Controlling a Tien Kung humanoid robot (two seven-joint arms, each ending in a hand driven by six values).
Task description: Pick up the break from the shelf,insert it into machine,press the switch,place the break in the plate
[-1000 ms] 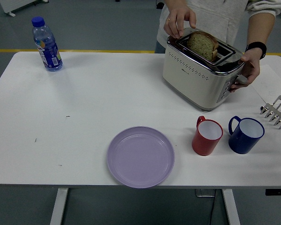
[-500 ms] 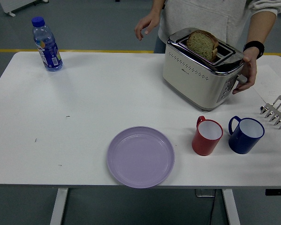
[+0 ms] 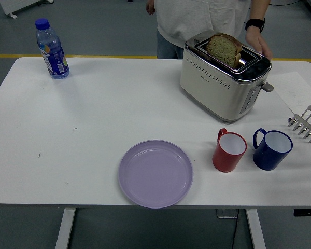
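A slice of brown bread (image 3: 224,48) stands half out of a slot of the cream toaster (image 3: 217,85) at the back right of the table. The toaster's lever (image 3: 267,86) sticks out of its right end. A lilac plate (image 3: 155,173) lies near the front edge, with nothing on it. A metal rack (image 3: 307,124) sits at the right edge. A person stands behind the toaster; one hand (image 3: 259,45) hangs just behind its right end and touches nothing. Neither robot hand is in view.
A red mug (image 3: 229,150) and a blue mug (image 3: 271,149) stand side by side in front of the toaster. A water bottle (image 3: 51,49) with a blue cap stands at the back left. A sheet of paper (image 3: 296,91) lies at the right.
The person has let go of the bread and of the toaster's right end, pulled both hands back and stepped left. The bread stays in the slot.
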